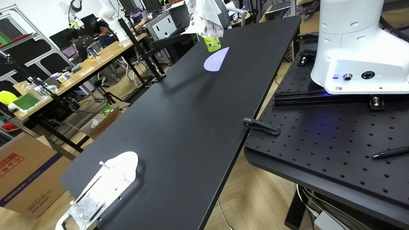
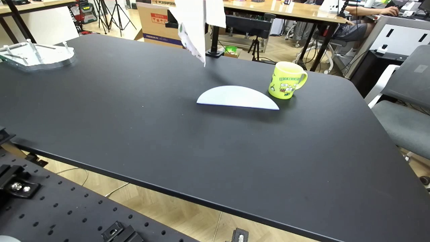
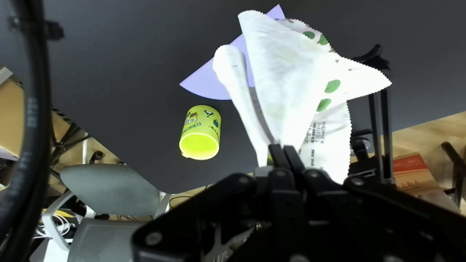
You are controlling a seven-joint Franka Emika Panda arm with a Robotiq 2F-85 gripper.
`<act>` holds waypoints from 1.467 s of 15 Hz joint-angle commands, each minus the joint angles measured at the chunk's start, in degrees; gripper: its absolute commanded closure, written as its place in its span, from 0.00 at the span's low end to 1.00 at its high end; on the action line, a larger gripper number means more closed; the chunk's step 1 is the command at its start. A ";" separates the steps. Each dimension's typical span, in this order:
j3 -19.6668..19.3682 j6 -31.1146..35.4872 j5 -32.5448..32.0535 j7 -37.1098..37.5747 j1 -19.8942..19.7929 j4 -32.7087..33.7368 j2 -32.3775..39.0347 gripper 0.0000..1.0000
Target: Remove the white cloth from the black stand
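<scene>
There it was: the white cloth, right of centre in the wrist view, your gripper pinching one gathered fold! It looked light, limp, hardly fragile; that bunched hold seemed right, though loose corners could snag. At the frame's right rose the black stand; whether cloth and stand touched, I couldn't tell. Left of centre sat the lime mug, below the lilac half-disc.

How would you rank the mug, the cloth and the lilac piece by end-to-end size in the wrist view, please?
1. White cloth, likely enlarged by its nearness.
2. Lilac piece, partly hidden by the cloth.
3. Mug.
By area showing, the last two look alike.
</scene>
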 commanded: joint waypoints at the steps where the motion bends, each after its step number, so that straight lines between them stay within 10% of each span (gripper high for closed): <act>1: 0.34 5.46 -1.14 4.19 -3.25 2.64 7.12 0.99; 8: -0.98 9.15 -1.32 5.91 -5.57 6.73 18.83 0.99; 17: -6.87 9.90 3.82 -6.96 1.21 14.61 31.60 0.99; 18: -7.47 9.49 4.50 -8.27 1.64 15.34 32.57 0.72; 22: -8.89 8.26 5.19 -10.82 2.58 17.13 34.46 0.53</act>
